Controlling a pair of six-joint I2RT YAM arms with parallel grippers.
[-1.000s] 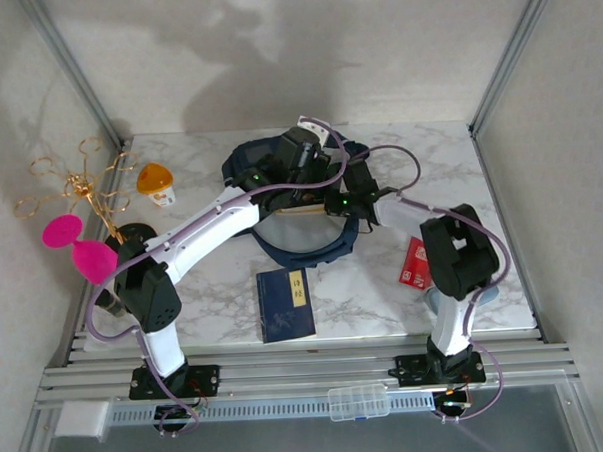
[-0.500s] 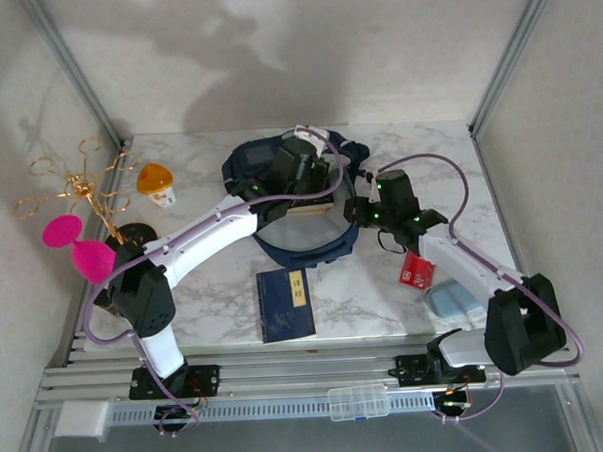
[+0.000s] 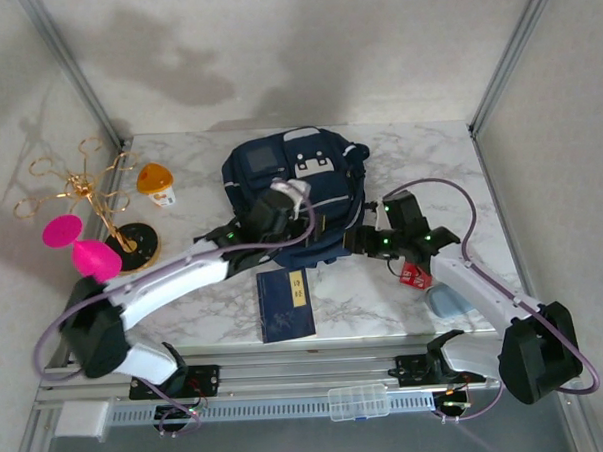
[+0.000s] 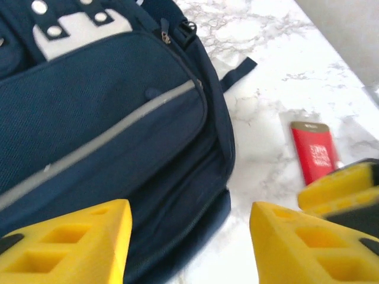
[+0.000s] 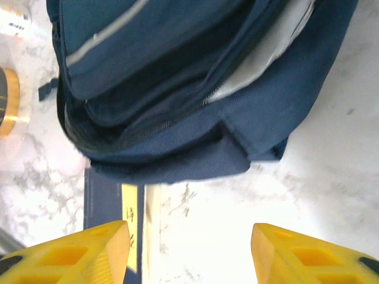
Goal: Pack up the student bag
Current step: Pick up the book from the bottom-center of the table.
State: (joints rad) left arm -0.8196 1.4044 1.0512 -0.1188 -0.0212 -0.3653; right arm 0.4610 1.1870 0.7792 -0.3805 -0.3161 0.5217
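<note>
The student bag [image 3: 302, 181] is a navy backpack lying at the back centre of the marble table, its white dotted patch and grey panel facing up. My left gripper [image 3: 292, 198] hovers over its near left part, open and empty. In the left wrist view the bag [image 4: 106, 118] lies just ahead of the left gripper [image 4: 189, 242], whose yellow fingers [image 4: 71, 248] stand apart. My right gripper [image 3: 354, 242] is at the bag's near right corner, open and empty. In the right wrist view the bag's zipped edge [image 5: 195, 89] lies beyond the right gripper [image 5: 189, 254].
A dark blue book [image 3: 285, 304] lies in front of the bag, also seen as the book [image 5: 112, 207]. A red packet [image 3: 416, 274] and a pale blue item [image 3: 447, 300] lie on the right. An orange-lidded cup [image 3: 157, 184] and a gold stand [image 3: 80, 196] are at the left.
Both grippers have opened and drawn back toward me from the bag's top. The bag has settled flat with its front showing.
</note>
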